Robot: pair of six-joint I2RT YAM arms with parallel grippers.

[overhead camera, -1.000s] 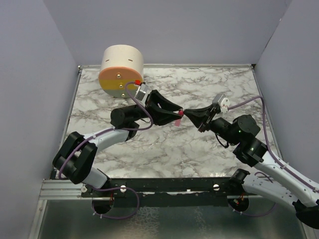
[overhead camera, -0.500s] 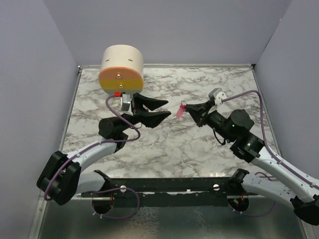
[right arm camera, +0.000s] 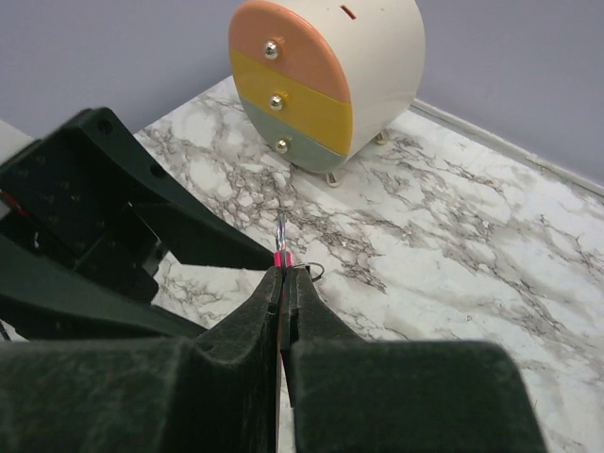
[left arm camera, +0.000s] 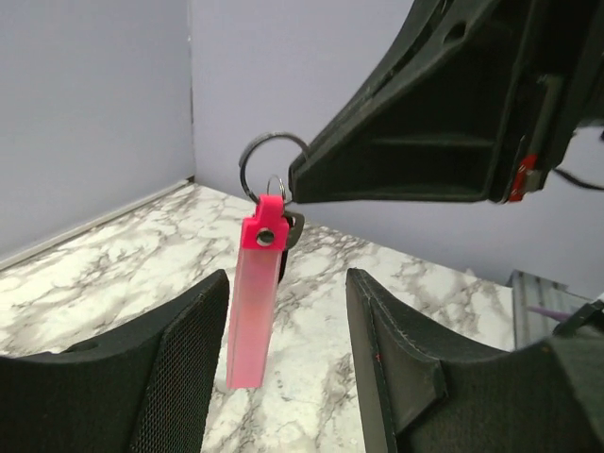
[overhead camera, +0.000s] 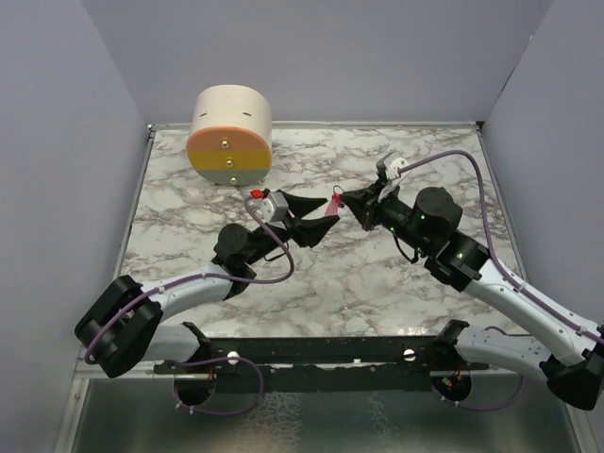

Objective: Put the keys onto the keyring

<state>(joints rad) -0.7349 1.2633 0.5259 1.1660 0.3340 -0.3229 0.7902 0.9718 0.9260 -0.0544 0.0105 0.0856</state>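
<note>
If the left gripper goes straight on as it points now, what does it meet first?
Probably the slim bright pink key tag hanging from a thin metal ring in the right gripper, just ahead of the open left gripper; depth is unclear.

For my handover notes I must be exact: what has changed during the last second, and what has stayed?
The left hand drew back from the pink key tag to its left, then returned; it now stands open around the hanging key tag. The right hand carried the key tag slightly towards the far wall. Unchanged: the right hand's grip on the key tag, and the drawer box.
</note>
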